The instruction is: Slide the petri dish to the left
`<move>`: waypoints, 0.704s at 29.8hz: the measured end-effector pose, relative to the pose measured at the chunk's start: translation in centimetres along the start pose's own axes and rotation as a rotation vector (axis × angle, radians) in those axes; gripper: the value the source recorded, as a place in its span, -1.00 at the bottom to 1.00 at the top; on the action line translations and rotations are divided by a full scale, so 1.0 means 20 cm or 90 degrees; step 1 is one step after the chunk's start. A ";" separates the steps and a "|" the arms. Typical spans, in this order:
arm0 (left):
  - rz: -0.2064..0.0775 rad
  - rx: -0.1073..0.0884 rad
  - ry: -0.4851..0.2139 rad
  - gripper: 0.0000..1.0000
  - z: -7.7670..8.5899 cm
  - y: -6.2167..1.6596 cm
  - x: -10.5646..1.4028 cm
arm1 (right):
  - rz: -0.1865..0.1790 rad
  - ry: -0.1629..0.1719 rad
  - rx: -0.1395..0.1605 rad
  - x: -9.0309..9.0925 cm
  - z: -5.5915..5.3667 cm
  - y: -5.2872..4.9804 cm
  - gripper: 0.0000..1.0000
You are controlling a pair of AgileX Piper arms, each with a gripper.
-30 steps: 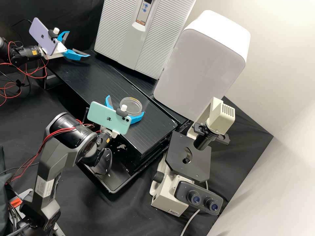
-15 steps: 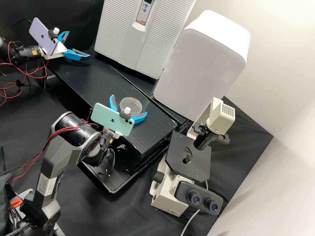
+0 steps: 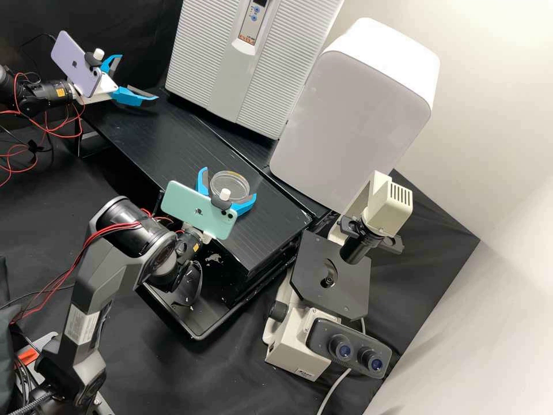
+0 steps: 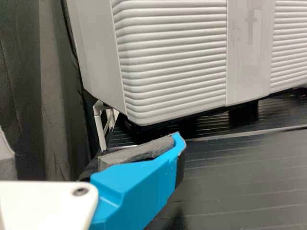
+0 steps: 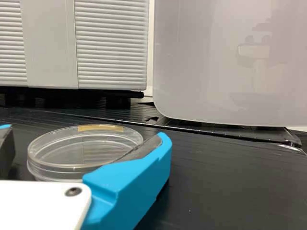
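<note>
Fingers (image 3: pixel 202 179) of the right gripper (image 3: pixel 228 187) stand wide apart on either side of the petri dish (image 3: pixel 230 183), one to its left and one on its near right, gripping nothing. The dish lies flat on the right part of the black desk (image 3: pixel 167 144), close to the desk's near-right end and in front of the smooth white box (image 3: pixel 357 109). From the high view, a mint phone (image 3: pixel 196 208) and its white knob (image 3: pixel 225 194) cover the dish's near edge and the gripper's base. The right wrist view puts the dish (image 5: pixel 84 148) low between the two fingers. The blue finger (image 5: pixel 129 187) lies just beside its wall, and the other one (image 5: pixel 5 143) is cut off at the frame edge. Whether either pad touches the dish cannot be told. That view also brings out a yellowish strip (image 5: pixel 100 128) on the far side of the lid, with the ribbed white machine (image 5: pixel 72 43) behind. The left gripper (image 3: pixel 136 78) hangs over the desk's far-left end, well apart from the dish, fingers spread and empty. Its own wrist view gives one blue finger (image 4: pixel 144 177) with a grey pad, close to the ribbed machine (image 4: pixel 192 57).
</note>
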 end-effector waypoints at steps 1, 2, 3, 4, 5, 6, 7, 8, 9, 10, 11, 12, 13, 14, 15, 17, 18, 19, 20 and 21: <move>0.000 0.000 0.000 1.00 0.00 0.000 0.00 | 0.000 0.000 0.000 0.00 0.00 0.00 -1.00; 0.000 0.000 0.000 1.00 0.00 0.000 0.00 | 0.000 0.000 0.000 0.00 0.00 0.00 -1.00; 0.000 0.000 0.000 1.00 0.00 0.000 0.00 | 0.000 0.000 0.000 0.00 0.00 0.00 -1.00; 0.000 0.000 0.000 1.00 0.00 0.000 0.00 | 0.000 0.000 0.000 0.00 0.00 0.00 -1.00; 0.000 0.000 0.000 1.00 0.00 0.000 0.00 | 0.000 0.000 0.000 0.00 0.00 0.00 -1.00; 0.000 0.000 0.000 1.00 0.00 0.000 0.00 | 0.000 0.000 0.000 0.00 0.00 0.00 -1.00; 0.000 0.000 0.000 1.00 0.00 0.000 0.00 | 0.000 0.000 0.000 0.00 0.00 0.00 -1.00; 0.000 0.000 0.000 1.00 0.00 0.000 0.00 | 0.000 0.000 0.000 0.00 0.00 0.00 -1.00; 0.000 0.000 0.000 1.00 0.00 0.000 0.00 | 0.000 0.000 0.000 0.00 0.00 0.00 -1.00; 0.000 0.000 0.000 1.00 0.00 0.000 0.00 | -0.001 -0.001 0.000 0.00 0.00 0.00 -1.00; 0.000 0.000 0.000 1.00 0.00 0.000 0.00 | -0.001 -0.001 0.000 0.00 0.00 0.00 -1.00; 0.000 0.000 0.000 1.00 0.00 0.000 0.00 | -0.001 -0.001 0.000 0.00 0.00 0.00 -1.00; 0.000 0.000 0.000 1.00 0.00 0.000 0.00 | -0.001 -0.001 0.000 0.00 0.00 0.00 -1.00; 0.000 0.000 0.000 1.00 0.00 0.000 0.00 | -0.002 -0.002 0.000 0.00 0.00 0.00 -1.00; 0.000 0.000 0.000 1.00 0.00 0.000 0.00 | -0.002 -0.002 0.000 0.00 0.00 0.00 -1.00; 0.000 0.000 0.000 1.00 0.00 0.000 0.00 | 0.001 -0.004 0.002 0.00 0.00 0.00 -1.00; 0.000 0.000 0.000 1.00 0.00 0.000 0.00 | 0.002 -0.005 0.003 0.01 0.00 0.00 -1.00; 0.000 0.000 0.000 1.00 0.00 0.000 0.00 | 0.004 -0.009 0.007 0.01 -0.01 -0.01 -1.00; 0.000 0.000 0.000 1.00 0.00 0.000 0.00 | 0.005 -0.011 0.009 0.01 -0.01 -0.01 -1.00; 0.000 0.000 0.000 1.00 0.00 0.000 0.00 | 0.006 -0.014 0.011 0.01 -0.01 -0.01 -1.00</move>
